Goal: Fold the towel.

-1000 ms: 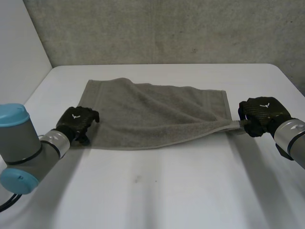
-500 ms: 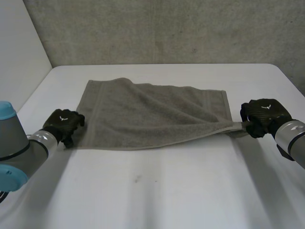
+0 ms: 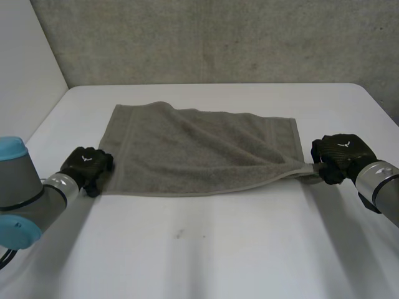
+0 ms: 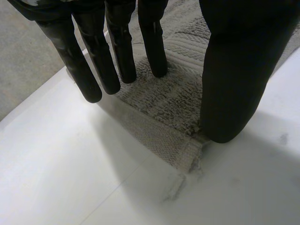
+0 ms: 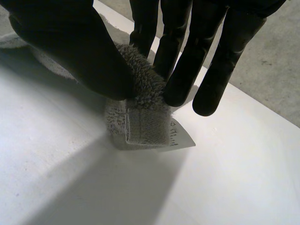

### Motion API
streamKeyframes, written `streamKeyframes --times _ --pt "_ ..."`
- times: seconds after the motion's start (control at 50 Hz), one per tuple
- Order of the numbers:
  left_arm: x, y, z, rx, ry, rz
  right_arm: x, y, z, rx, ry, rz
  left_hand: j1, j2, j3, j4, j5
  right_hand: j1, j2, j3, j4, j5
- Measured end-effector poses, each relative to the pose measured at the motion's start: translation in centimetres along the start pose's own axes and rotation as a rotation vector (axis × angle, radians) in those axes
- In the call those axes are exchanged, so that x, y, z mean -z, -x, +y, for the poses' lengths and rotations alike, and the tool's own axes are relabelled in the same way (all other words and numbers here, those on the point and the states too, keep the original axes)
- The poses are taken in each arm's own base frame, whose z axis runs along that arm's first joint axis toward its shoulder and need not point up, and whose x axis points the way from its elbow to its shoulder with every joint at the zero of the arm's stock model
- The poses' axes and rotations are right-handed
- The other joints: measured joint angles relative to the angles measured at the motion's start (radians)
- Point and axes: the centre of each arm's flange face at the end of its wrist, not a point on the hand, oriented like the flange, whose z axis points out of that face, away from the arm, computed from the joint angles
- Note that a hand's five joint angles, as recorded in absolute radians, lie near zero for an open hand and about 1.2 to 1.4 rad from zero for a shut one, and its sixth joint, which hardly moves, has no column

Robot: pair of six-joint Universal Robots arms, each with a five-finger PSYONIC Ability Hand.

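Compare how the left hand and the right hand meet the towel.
The left hand's fingers are straight, resting on the towel's near left corner; the right hand's fingers and thumb pinch the near right corner. Under the left hand the corner lies flat on the table; in the right hand it is bunched up, its label showing. Both hands are at near corners, at opposite ends of the towel.

We hold our left hand (image 3: 86, 167) low, fingers straight and spread; our right hand (image 3: 340, 153) (thumb against fingertips) pinches the towel (image 3: 193, 156) corner.
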Motion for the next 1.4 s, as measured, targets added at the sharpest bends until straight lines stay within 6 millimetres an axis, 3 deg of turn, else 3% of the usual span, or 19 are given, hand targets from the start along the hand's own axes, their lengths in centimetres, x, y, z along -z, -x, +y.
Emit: streamKeyframes --times 0.18,0.26,0.44,0.46,0.52,0.56,0.7,0.84,1.0,1.12,1.34,1.4 --pt "-0.6 0.1 0.2 0.000 -0.001 0.000 -0.1 0.1 0.3 -0.001 0.009 -0.004 0.119 0.122 0.125 0.124 0.079 0.000 0.000 0.000 0.000 0.000" --pt "-0.9 0.3 0.1 -0.003 -0.011 -0.007 -0.2 0.1 0.4 0.003 0.013 -0.006 0.263 0.280 0.282 0.282 0.140 0.000 0.000 0.000 0.000 0.001" --pt "-1.2 0.6 -0.3 -0.013 -0.040 -0.025 -0.3 0.2 0.6 0.013 0.017 -0.009 0.406 0.408 0.410 0.410 0.039 0.000 0.000 0.000 0.000 0.001" --pt "-1.2 0.7 -0.4 -0.015 -0.045 -0.030 -0.3 0.2 0.6 0.013 0.017 -0.009 0.410 0.413 0.414 0.414 0.252 0.000 0.000 0.000 0.000 0.001" --pt "-1.1 0.7 -0.5 -0.016 -0.049 -0.033 -0.3 0.2 0.6 0.014 0.018 -0.009 0.412 0.415 0.417 0.417 0.422 0.000 0.000 0.000 0.000 0.001" --pt "-1.0 0.7 -0.6 -0.017 -0.051 -0.034 -0.3 0.2 0.7 0.014 0.018 -0.010 0.412 0.413 0.416 0.416 0.422 0.000 0.000 0.000 0.000 0.001" --pt "-0.8 0.7 -0.6 -0.016 -0.050 -0.032 -0.3 0.3 0.7 0.014 0.019 -0.010 0.353 0.356 0.363 0.362 0.370 0.000 0.000 0.000 0.000 0.001" --pt "-0.6 0.5 -0.4 -0.014 -0.042 -0.028 -0.3 0.3 0.7 0.014 0.019 -0.011 0.156 0.153 0.157 0.155 0.159 0.000 0.000 0.000 0.000 0.001" --pt "-0.4 0.4 -0.4 -0.013 -0.039 -0.025 -0.3 0.3 0.7 0.014 0.021 -0.012 0.210 0.206 0.205 0.204 0.208 0.000 0.000 0.000 0.000 0.001" --pt "-0.1 0.2 -0.4 -0.012 -0.039 -0.022 -0.3 0.3 0.8 0.022 0.024 -0.010 0.507 0.521 0.519 0.518 0.518 0.000 0.000 0.000 0.000 0.001" --pt "1.5 0.8 -2.0 -0.023 -0.067 -0.046 0.1 -0.2 0.1 0.091 0.028 0.005 0.573 0.620 0.614 0.622 0.606 0.000 0.000 0.000 0.000 0.001" --pt "3.5 1.3 -3.1 -0.026 -0.063 -0.061 1.8 -0.3 -1.1 0.198 0.066 -0.009 0.573 0.625 0.619 0.627 0.609 0.000 0.000 0.000 0.000 0.001"
